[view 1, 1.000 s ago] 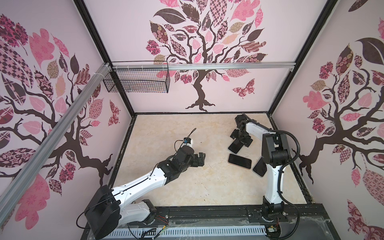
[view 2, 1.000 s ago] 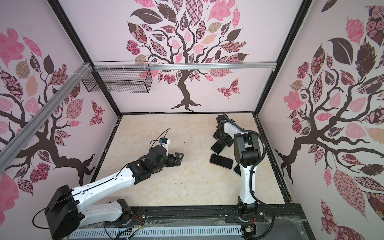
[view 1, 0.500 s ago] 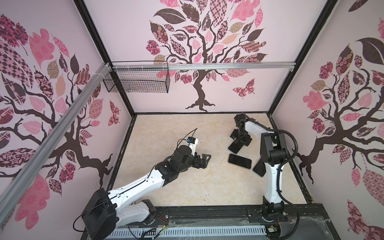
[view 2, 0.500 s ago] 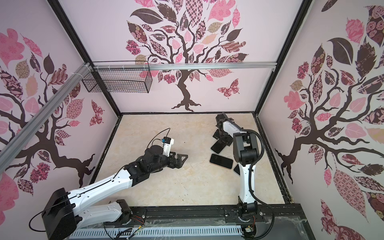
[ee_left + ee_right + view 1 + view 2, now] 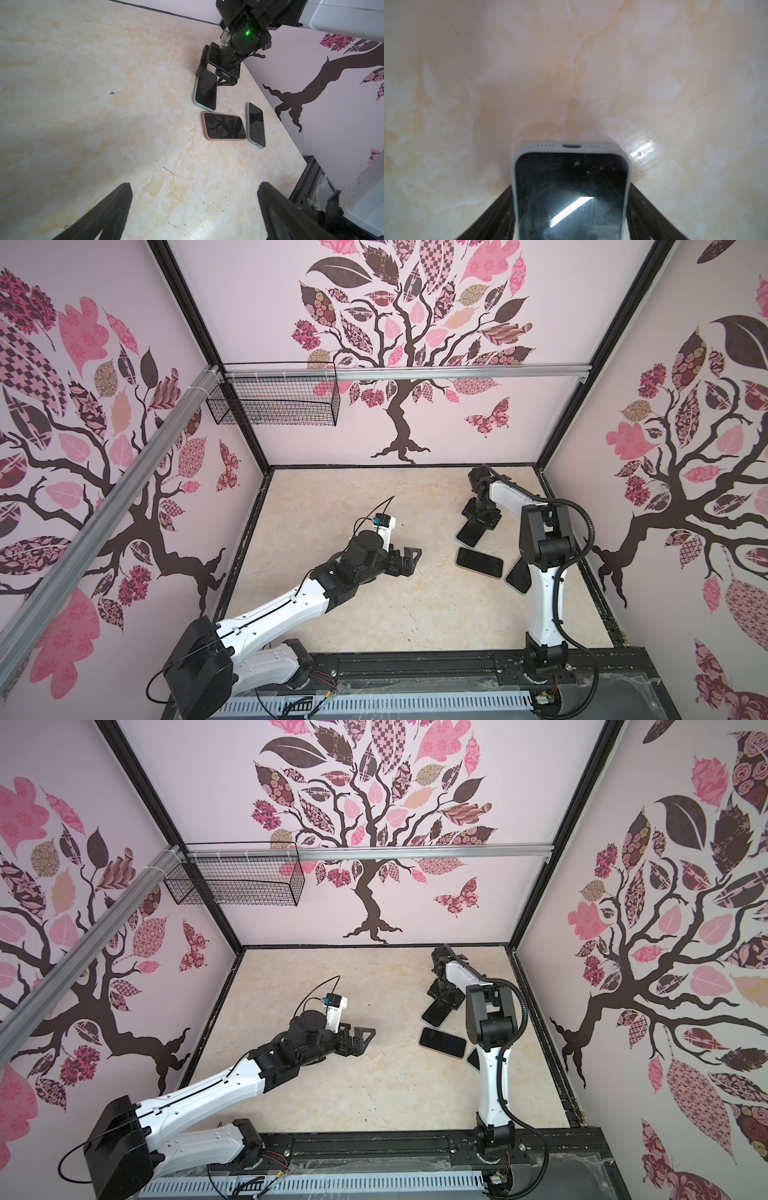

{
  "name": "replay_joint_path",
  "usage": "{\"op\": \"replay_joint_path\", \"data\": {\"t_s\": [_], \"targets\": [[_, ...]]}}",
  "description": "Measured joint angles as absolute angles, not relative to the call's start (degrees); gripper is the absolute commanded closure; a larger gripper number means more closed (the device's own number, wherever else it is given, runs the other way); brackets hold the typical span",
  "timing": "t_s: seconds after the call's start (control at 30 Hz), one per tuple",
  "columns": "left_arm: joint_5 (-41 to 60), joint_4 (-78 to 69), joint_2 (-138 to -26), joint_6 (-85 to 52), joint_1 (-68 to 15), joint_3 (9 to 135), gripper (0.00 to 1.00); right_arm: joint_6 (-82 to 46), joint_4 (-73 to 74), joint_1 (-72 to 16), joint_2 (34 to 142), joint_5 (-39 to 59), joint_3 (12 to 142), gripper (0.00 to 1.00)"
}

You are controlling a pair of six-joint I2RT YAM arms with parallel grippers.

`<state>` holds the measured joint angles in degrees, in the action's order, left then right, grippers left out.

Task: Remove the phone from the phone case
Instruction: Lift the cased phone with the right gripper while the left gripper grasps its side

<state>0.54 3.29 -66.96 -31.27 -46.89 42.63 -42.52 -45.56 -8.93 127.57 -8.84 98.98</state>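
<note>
1. Right wrist view: shows the phone (image 5: 571,203) lying screen-up inside a pale grey phone case (image 5: 571,146), flat on the marbled table (image 5: 571,62), with the port end pointing away from the wrist.
2. Shows the right gripper (image 5: 571,187) astride that case, one dark finger (image 5: 496,216) hard by each long edge. The pads press on the case.
3. In the left wrist view, finds the same right gripper (image 5: 212,78) set down over the far end of the phone (image 5: 205,93), narrowed to about the width of the case, close to the wall (image 5: 291,68).
4. Lists two more handsets just beside it: a pink-cased handset (image 5: 224,129) lying crosswise, and a third handset (image 5: 256,124) running along the pink one's end, touching or very nearly so.
5. In both top views, places the left gripper (image 5: 409,560) (image 5: 361,1038) over bare table near the middle, jaws spread as wide as they go, holding nothing, well apart from all three handsets.
6. Also in both top views, places the phone (image 5: 471,532) (image 5: 436,1011) on the right half of the table toward the back wall, under the right gripper (image 5: 482,516) (image 5: 446,996), with the third handset (image 5: 518,576) partly hidden behind the right arm (image 5: 544,597).
</note>
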Motion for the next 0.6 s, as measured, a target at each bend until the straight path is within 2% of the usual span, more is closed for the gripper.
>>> {"op": "replay_joint_path", "data": {"t_s": [0.3, 0.6], "targets": [[0.01, 5.48, -66.37, -33.26, -42.98, 42.61, 0.02, -42.48, -38.92, -8.82, 124.09, -4.40, 93.76, 0.46], [0.34, 6.94, -65.17, -34.13, -39.75, 41.74, 0.02, -43.59, -29.95, -8.86, 120.70, 5.93, 88.23, 0.50]]}}
